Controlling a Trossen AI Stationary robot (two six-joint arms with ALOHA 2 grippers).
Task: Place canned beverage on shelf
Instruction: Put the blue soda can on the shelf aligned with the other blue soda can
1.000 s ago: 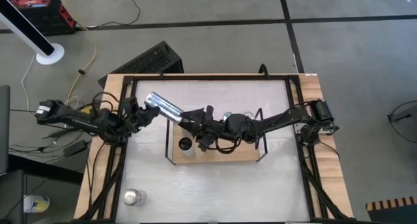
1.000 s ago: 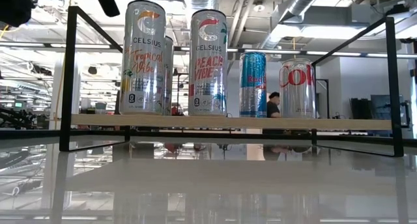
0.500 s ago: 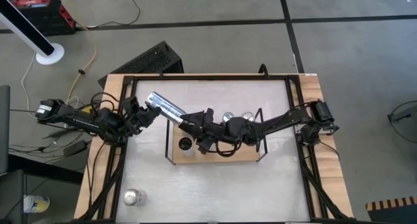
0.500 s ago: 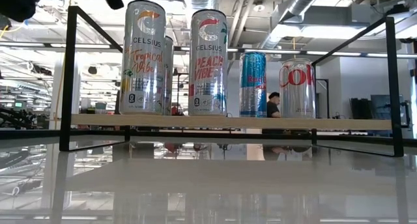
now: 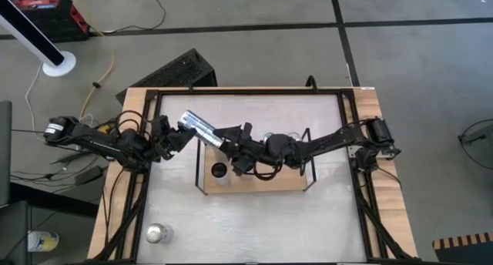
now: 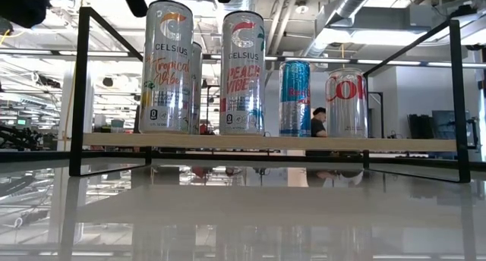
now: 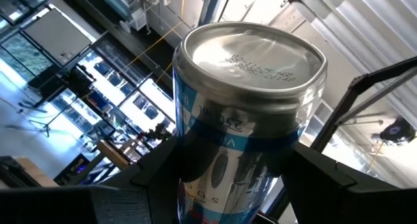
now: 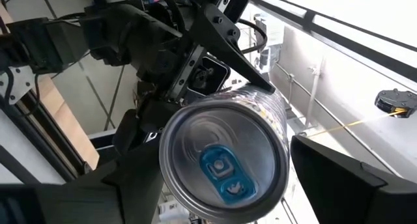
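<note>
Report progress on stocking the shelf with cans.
Done: at least four cans stand on the shelf, among them the Peach Vibe can.
In hand: a slim can is held off the table, just left of the shelf. The left gripper is clamped on one end and the right gripper is at the other.
Left: shelving it, then the loose can at the table's edge.

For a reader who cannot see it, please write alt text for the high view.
Seen from above, a slim can is held lying sideways between the left claw and the right claw, beside the shelf on the white table. Another can stands near the table's corner.
</note>
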